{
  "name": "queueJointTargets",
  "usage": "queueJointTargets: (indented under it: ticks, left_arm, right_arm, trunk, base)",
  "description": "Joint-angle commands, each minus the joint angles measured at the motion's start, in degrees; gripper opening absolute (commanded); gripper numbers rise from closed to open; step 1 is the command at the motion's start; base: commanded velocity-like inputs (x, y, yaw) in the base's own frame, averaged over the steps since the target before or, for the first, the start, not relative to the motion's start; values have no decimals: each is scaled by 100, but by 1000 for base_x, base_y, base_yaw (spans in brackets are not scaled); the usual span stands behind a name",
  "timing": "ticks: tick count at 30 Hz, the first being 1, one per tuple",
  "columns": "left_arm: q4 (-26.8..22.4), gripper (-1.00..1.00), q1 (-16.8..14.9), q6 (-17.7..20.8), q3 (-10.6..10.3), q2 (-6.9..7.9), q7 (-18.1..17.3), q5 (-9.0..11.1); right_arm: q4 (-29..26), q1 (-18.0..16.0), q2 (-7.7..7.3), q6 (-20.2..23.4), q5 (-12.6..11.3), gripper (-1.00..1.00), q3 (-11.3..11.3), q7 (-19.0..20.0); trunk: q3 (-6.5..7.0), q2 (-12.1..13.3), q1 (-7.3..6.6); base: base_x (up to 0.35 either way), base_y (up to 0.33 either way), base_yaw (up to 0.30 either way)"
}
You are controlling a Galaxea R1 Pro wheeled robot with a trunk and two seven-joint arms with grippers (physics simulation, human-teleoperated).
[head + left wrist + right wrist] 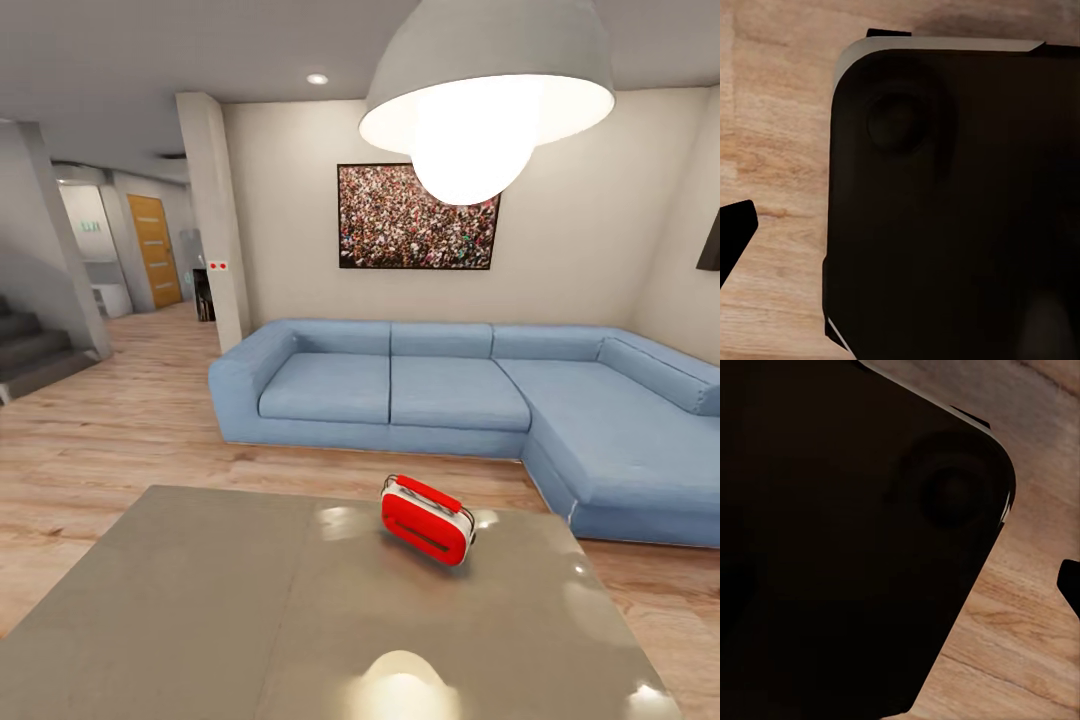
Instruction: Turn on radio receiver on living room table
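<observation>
The head view is bright and sharp, lit by a glowing pendant lamp that throws white glare on the glossy desk. Both wrist views are dim, with dark shapes in shadow.

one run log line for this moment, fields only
stage: approach | radio receiver: on table, far right part, untouched | sofa: beyond table | wrist views: dark body over wood floor | pincers: cannot tell

base panel: black, rounded corner, pale grey edge trim
round boss: shallow, dark, circular
right-side panel: same black
</observation>
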Motion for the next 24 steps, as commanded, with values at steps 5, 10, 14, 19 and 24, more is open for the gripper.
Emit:
queueJointTargets:
  ticks: [5, 10, 14, 19, 24]
  left_arm:
    - [0, 100, 0, 1, 0, 0, 0, -2]
    - [0, 100, 0, 1, -1, 1, 0, -2]
    - [0, 100, 0, 1, -1, 1, 0, -2]
    - [0, 100, 0, 1, -1, 1, 0, -2]
    - [0, 100, 0, 1, -1, 1, 0, -2]
  right_arm:
    - [0, 0, 0, 0, 0, 100, 0, -1]
    - [0, 0, 0, 1, 0, 100, 0, -1]
    - [0, 0, 0, 3, 0, 100, -1, -1]
    - [0, 0, 0, 7, 0, 100, 0, -1]
    - [0, 0, 0, 8, 0, 100, 0, -1]
  trunk:
    - [36, 80, -44]
    - [126, 281, -154]
    - [197, 441, -242]
    - [287, 642, -351]
    - [377, 842, -461]
  base:
    - [0, 0, 0]
    - [0, 0, 0]
    - [0, 0, 0]
    - [0, 0, 0]
    - [0, 0, 0]
